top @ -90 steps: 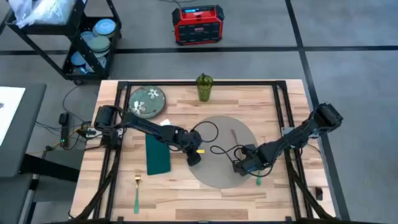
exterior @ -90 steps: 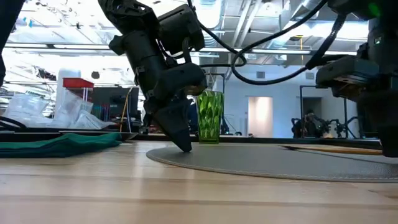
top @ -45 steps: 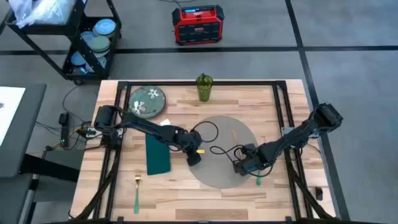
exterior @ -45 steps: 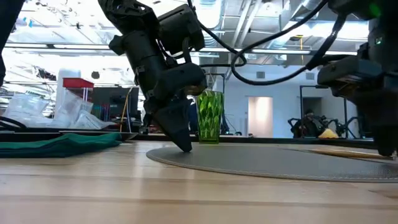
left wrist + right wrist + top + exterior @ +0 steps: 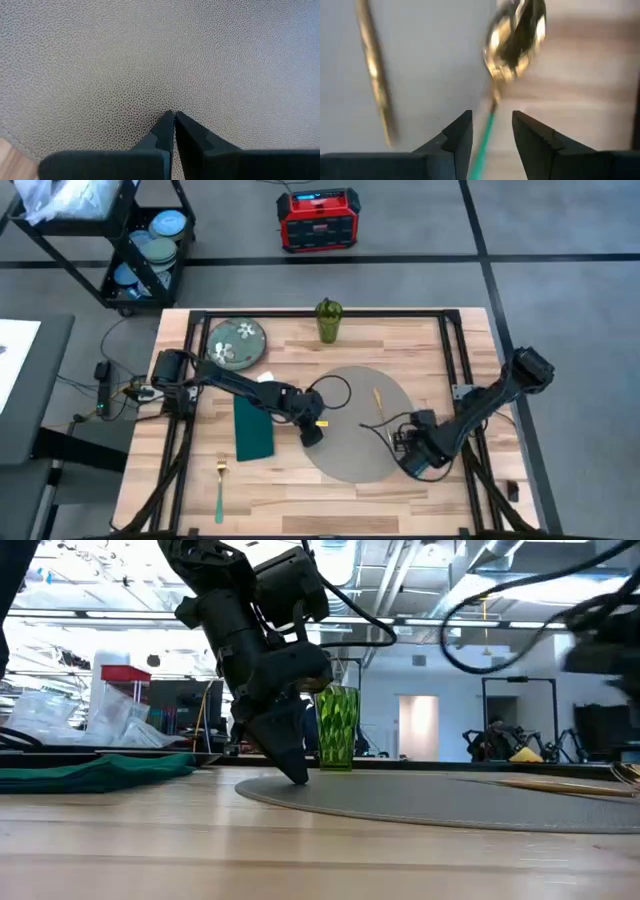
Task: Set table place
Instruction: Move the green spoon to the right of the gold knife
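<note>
I work the cutlery step of this table setting: my right gripper [image 5: 424, 457] hangs over the near right edge of the round grey placemat [image 5: 345, 395], fingers parted around the green handle of a gold spoon [image 5: 515, 37] that lies between them, not yet clamped, as the right wrist view shows. A second thin gold piece [image 5: 378, 400] lies on the mat's right half; I cannot tell what it is. My left gripper [image 5: 312, 434] stands on the mat's left edge, fingertips [image 5: 167, 125] pressed together on the grey surface with nothing between them. The mat sits centre-right on the wooden table [image 5: 290, 475]. Left of it lies the dark teal napkin [image 5: 252, 428], with a green-handled fork [image 5: 219, 480] near the front left edge. The floral plate [image 5: 236, 343] waits at the far left and the green glass [image 5: 328, 321] at the far edge. As I judge it, the setting is early: plate, napkin and fork are all off the mat. My next move calls for closing on the spoon's thin handle squarely, low enough to catch it without scraping the mat, then lifting it clear
</note>
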Motion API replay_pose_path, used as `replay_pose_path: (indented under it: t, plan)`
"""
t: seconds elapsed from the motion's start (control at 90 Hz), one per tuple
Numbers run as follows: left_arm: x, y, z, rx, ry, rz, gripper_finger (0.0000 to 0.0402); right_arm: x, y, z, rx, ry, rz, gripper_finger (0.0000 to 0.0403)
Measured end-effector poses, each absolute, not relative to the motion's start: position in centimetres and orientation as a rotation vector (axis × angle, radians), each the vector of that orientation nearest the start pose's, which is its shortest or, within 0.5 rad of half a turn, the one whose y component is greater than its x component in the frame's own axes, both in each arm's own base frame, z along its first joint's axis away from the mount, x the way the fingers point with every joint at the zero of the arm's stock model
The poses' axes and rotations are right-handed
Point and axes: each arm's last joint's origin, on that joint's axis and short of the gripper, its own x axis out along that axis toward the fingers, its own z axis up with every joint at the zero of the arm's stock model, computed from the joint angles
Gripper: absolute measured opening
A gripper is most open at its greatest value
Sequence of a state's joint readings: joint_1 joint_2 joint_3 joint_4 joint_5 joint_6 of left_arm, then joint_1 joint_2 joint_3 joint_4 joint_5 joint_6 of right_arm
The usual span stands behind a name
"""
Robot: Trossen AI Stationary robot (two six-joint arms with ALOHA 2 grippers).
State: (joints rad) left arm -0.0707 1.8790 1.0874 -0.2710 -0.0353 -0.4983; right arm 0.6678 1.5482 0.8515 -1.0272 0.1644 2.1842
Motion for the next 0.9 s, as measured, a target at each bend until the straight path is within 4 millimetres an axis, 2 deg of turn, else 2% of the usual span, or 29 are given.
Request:
replay_pose_path:
  t: [0.122, 0.3, 0.444, 0.611, 0.711, 0.844, 0.9]
  plan:
    - [36.1, -2.4, 13.9, -0.381, 1.044, 0.226, 0.0000, 18.2, 13.6, 15.8, 1.005, 1.101, -1.283, 0.0128]
    - [36.1, -2.3, 13.9, -0.361, 1.047, 0.214, 0.0000, 18.1, 12.5, 14.7, 1.029, 1.105, -1.329, 0.0128]
    - [36.1, -2.3, 13.8, -0.348, 1.054, 0.208, 0.0000, 18.3, 12.2, 13.4, 1.106, 1.081, -1.284, 0.0127]
    - [36.0, -2.3, 13.8, -0.344, 1.067, 0.210, 0.0000, 17.8, 11.8, 12.7, 1.115, 1.100, -1.293, 0.0123]
    - [35.9, -2.3, 13.8, -0.340, 1.069, 0.207, 0.0000, 17.8, 11.6, 12.7, 1.118, 1.122, -1.311, 0.0097]
    - [35.9, -2.3, 13.8, -0.340, 1.070, 0.207, 0.0000, 17.7, 11.4, 12.7, 1.115, 1.141, -1.333, 0.0026]
    - [35.9, -2.3, 13.8, -0.341, 1.072, 0.207, 0.0000, 17.7, 11.4, 12.7, 1.106, 1.146, -1.329, 0.0010]
